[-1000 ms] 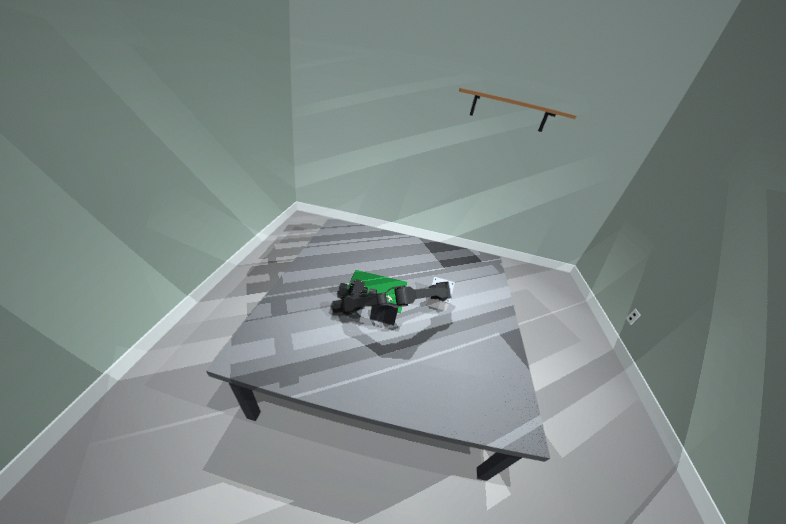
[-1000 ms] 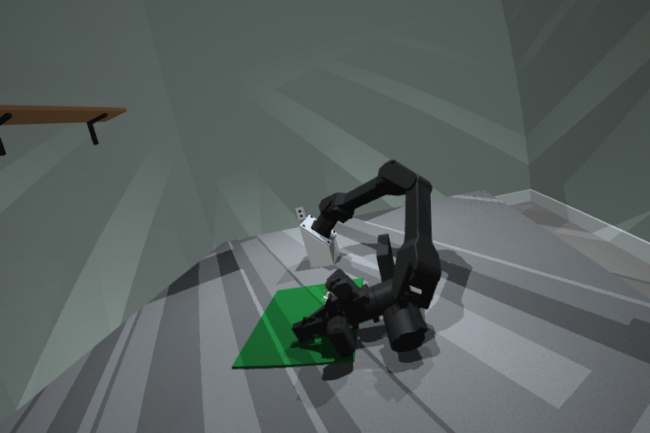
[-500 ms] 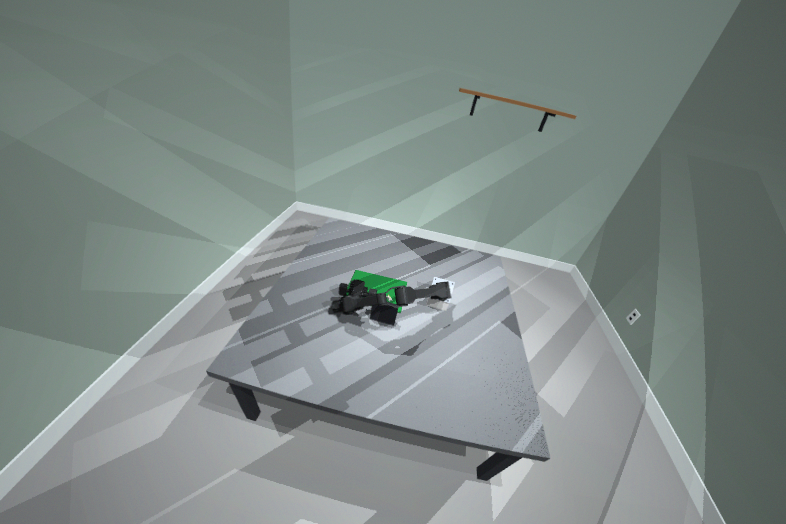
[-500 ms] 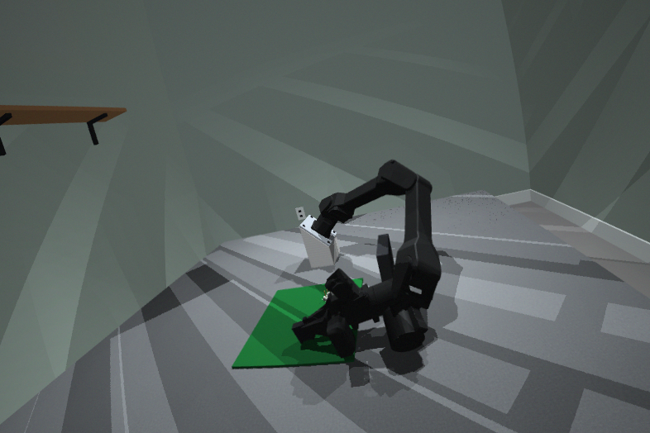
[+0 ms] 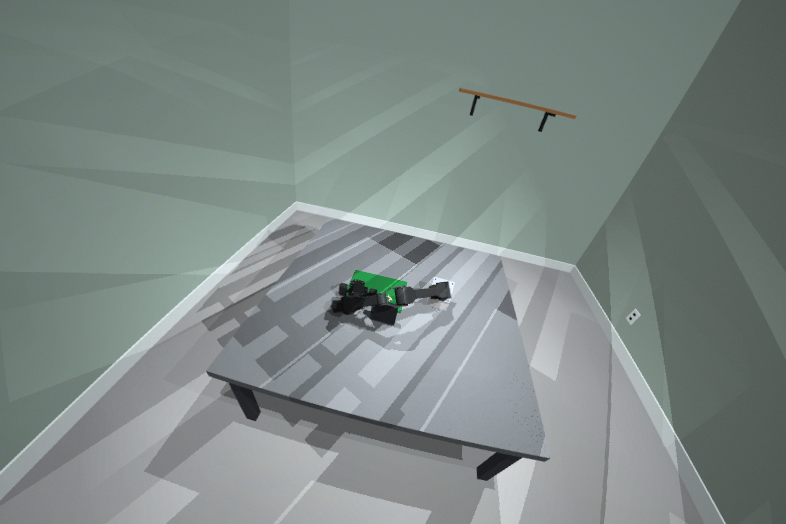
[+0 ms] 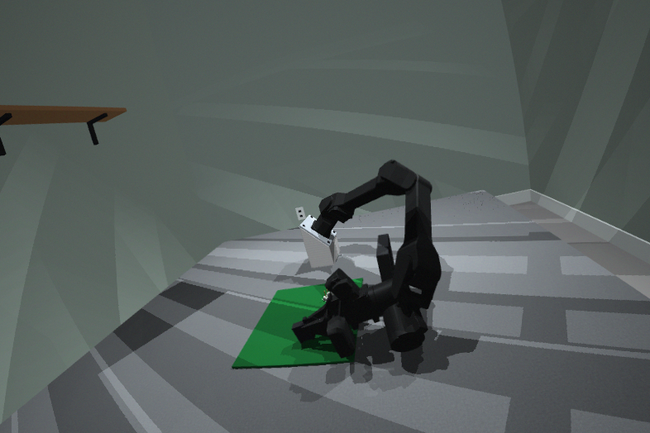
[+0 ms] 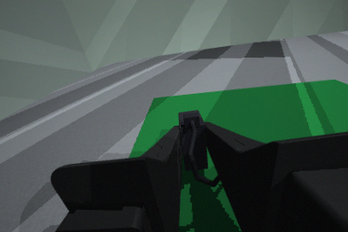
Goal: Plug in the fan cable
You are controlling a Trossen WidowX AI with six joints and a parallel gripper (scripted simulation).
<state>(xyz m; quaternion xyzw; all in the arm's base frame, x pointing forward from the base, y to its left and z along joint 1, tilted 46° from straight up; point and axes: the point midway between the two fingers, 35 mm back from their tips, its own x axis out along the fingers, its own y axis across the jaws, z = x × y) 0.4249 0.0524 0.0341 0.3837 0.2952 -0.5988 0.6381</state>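
Observation:
My gripper (image 7: 191, 129) is shut on the fan cable's dark plug (image 7: 201, 152), which stands between the fingertips in the wrist view. A thin dark cable (image 7: 192, 148) runs along the plug and curls off below it. The plug is over the left part of the green board (image 5: 378, 281) (image 6: 261, 329) (image 7: 272, 108), and dark shadow covers the board between the fingers. The header cannot be made out in any view, and neither can contact between the plug and it. The fan cannot be told apart from the dark arm parts.
Small pale parts (image 5: 389, 298) (image 6: 326, 295) show at the board, partly hidden by the arm. The arm (image 6: 418, 219) arches over from a white box (image 6: 319, 252) beyond the board. All this is on the grey table (image 5: 443, 383) (image 6: 464, 392). Striped shadows cross it.

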